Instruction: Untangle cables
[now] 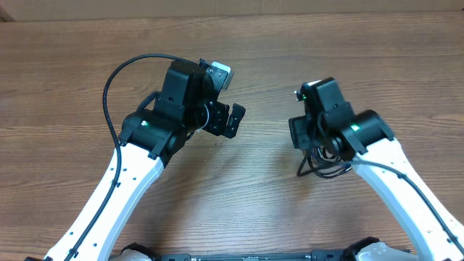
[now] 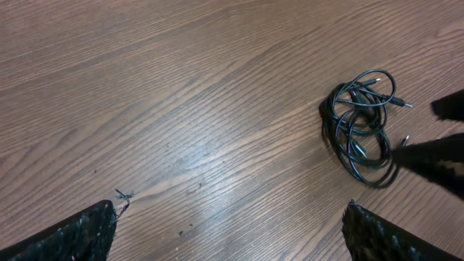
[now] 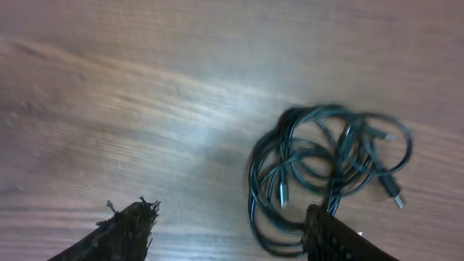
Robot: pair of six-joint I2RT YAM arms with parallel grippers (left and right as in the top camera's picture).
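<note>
Cables [image 3: 326, 163] lie in one tangled black bundle on the table [image 1: 254, 43], just under the right gripper [image 3: 228, 214]. Well left of the right gripper, the left gripper [image 2: 230, 217] has its jaws spread wide and empty. The right gripper's jaws stand apart, gripping nothing.

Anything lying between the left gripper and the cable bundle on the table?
Nothing visible. Only bare wooden table separates the left gripper from the cables. The right gripper hangs over the bundle, jaws apart, one finger at its edge.
</note>
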